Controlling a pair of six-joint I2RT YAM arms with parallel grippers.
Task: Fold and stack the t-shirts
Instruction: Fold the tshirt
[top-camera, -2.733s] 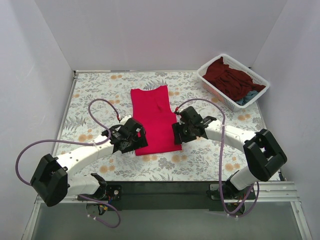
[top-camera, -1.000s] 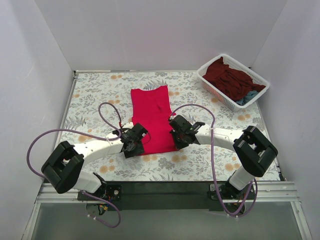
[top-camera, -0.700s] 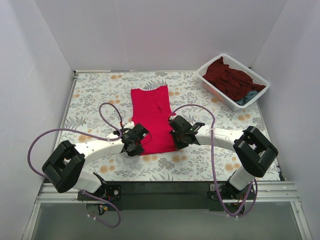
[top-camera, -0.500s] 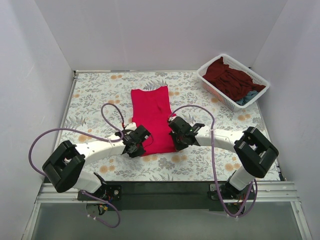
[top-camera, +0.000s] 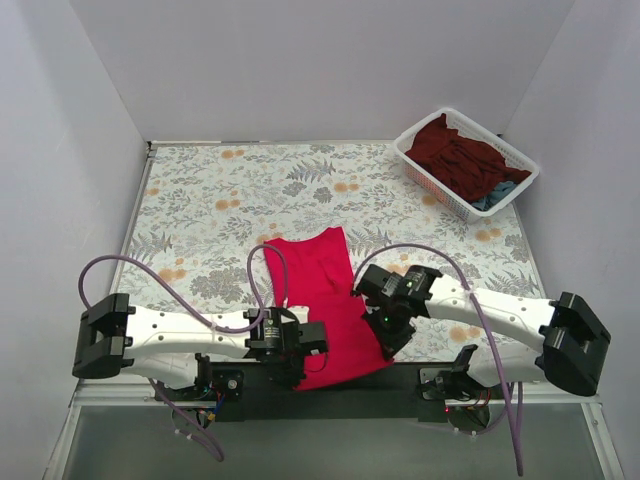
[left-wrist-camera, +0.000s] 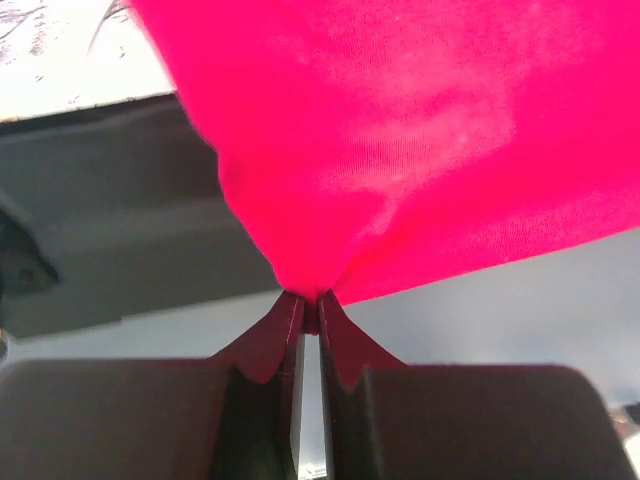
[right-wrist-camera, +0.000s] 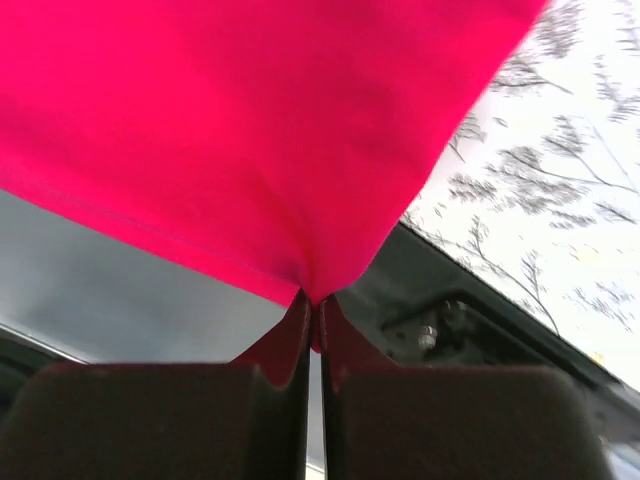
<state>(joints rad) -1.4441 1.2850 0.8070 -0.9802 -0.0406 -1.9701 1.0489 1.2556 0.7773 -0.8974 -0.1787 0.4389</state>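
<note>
The crimson-red t-shirt (top-camera: 325, 295) lies lengthwise at the table's near middle, and its near hem reaches out over the black front rail. My left gripper (top-camera: 296, 362) is shut on the near left corner of the shirt (left-wrist-camera: 400, 130), with cloth pinched at the left gripper's tips (left-wrist-camera: 310, 305). My right gripper (top-camera: 392, 343) is shut on the near right corner of the shirt (right-wrist-camera: 250, 130), and the cloth fans out from the right gripper's tips (right-wrist-camera: 312, 302). A dark maroon t-shirt (top-camera: 458, 155) and a teal-blue one (top-camera: 497, 195) lie in the basket.
The white mesh basket (top-camera: 418, 163) stands at the back right corner. The flowered table cover (top-camera: 200, 200) stretches behind the shirt. White walls close in the left, back and right sides. The black rail (top-camera: 240, 385) with the arm bases runs along the near edge.
My left gripper closed on the shirt's near left corner. Both arms then drew back toward the near edge, dragging the red shirt with them so its hem now overhangs the front rail.
</note>
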